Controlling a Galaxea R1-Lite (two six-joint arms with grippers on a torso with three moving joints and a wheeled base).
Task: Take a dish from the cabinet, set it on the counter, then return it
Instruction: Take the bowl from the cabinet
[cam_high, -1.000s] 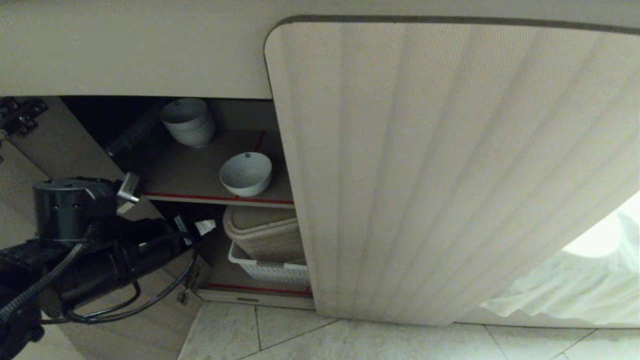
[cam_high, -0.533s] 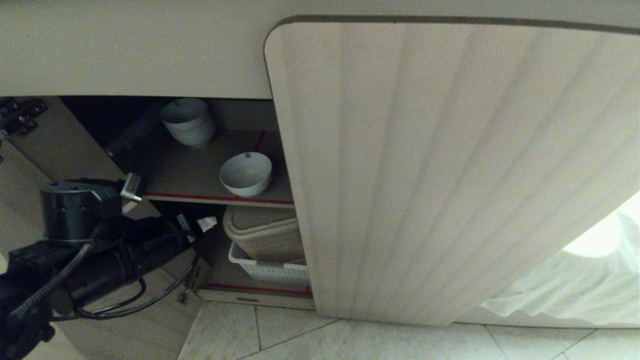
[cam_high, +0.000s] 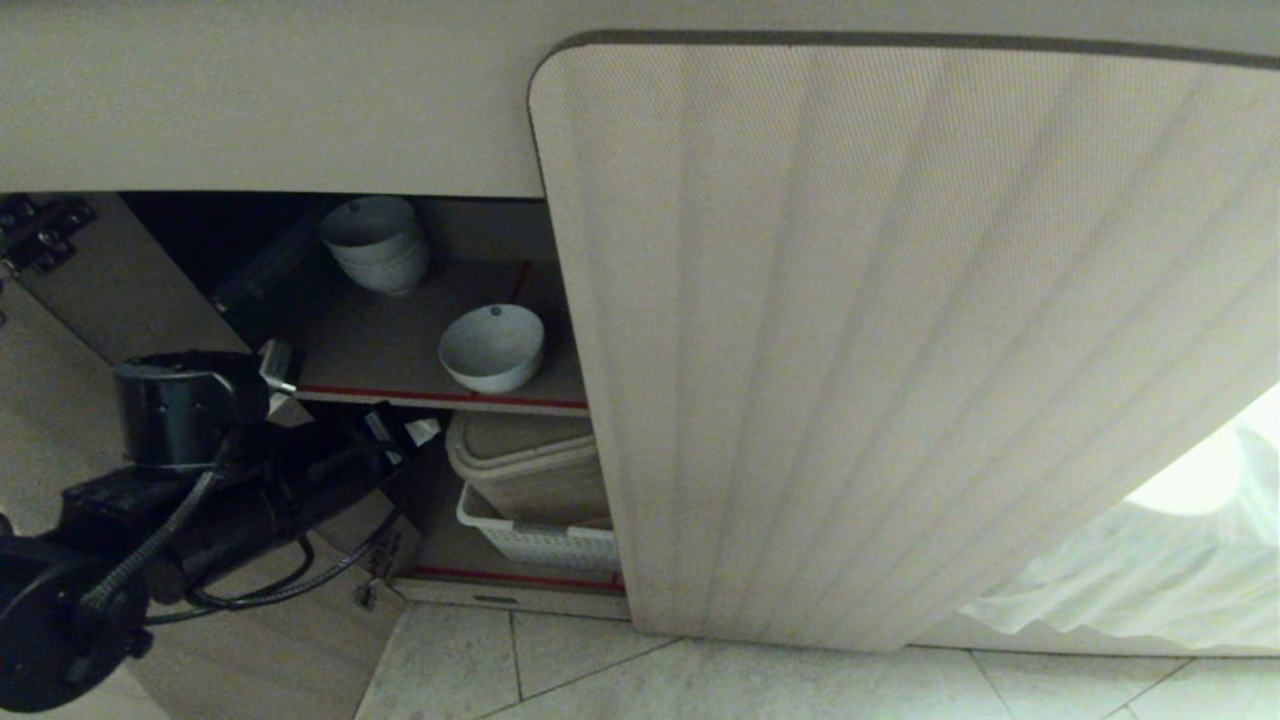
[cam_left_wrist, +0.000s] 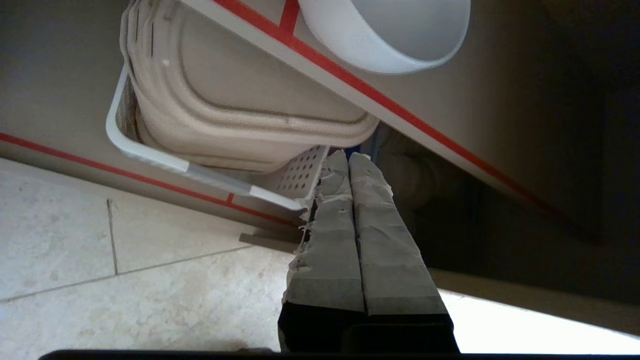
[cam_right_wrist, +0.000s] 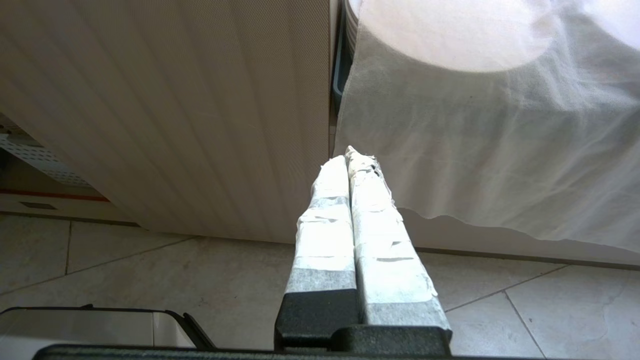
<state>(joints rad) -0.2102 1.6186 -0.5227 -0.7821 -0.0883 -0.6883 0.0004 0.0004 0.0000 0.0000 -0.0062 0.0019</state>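
Head view: the bowl (cam_high: 492, 346) sits upright on the upper shelf of the cabinet (cam_high: 440, 350), near its red front edge; a stack of bowls (cam_high: 376, 243) stands further back. The left gripper (cam_high: 415, 432) hangs just below that shelf edge, empty.
Left wrist view: fingers (cam_left_wrist: 330, 220) pressed together, near the basket (cam_left_wrist: 165, 160).
Right wrist view: the right gripper (cam_right_wrist: 350, 160) is pressed together, empty, before the closed door (cam_right_wrist: 175, 110).

No legible text, no labels, no brands, no numbers, no signs anywhere
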